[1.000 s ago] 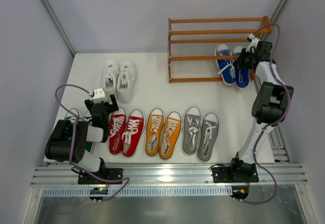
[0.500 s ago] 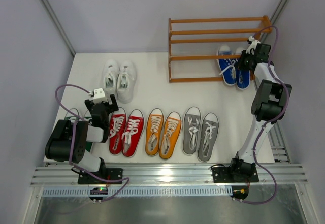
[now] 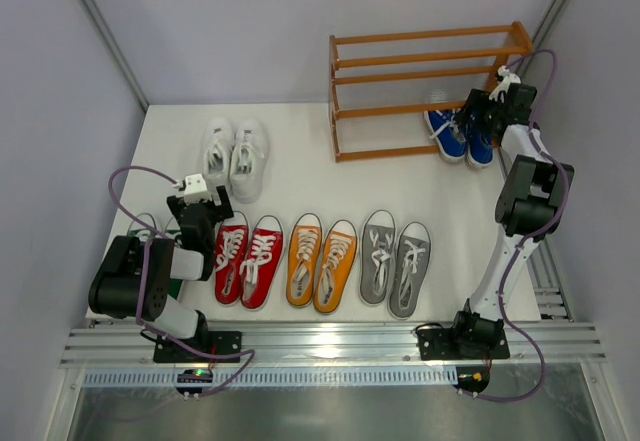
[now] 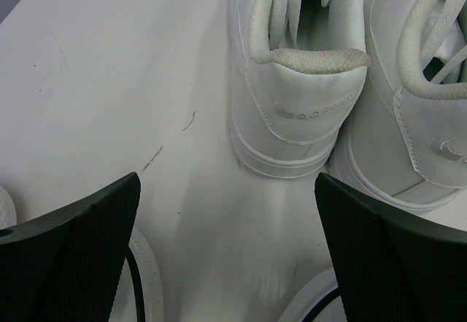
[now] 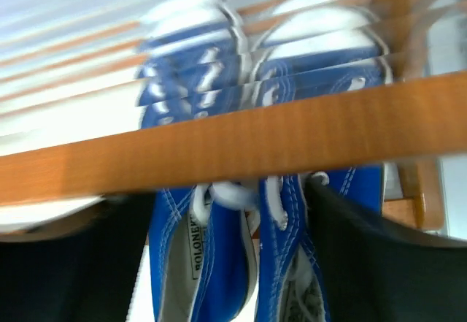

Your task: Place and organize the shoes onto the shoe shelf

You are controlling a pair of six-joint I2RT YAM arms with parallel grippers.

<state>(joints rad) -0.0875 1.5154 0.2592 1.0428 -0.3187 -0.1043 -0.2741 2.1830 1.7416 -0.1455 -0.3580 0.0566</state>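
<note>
my right jaws released, astride blue pair (image 3: pixel 458 133) | I should back straight out under shoe shelf (image 3: pixel 420 33) slat | my left jaws wide, empty

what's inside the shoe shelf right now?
Only the blue pair, at the right end of the shelf, heels sticking out the front. Slats partly cover the toes from above; which tier carries them is unclear.

On your desk (image 3: pixel 300 186), the red pair (image 3: pixel 247 259), orange pair (image 3: pixel 321 266) and grey pair (image 3: pixel 394 261) sit in a front row, the white pair (image 3: pixel 233 158) behind at left, the shelf (image 3: pixel 430 61) at back right, the blue pair (image 3: pixel 458 133) under its right end.
</note>
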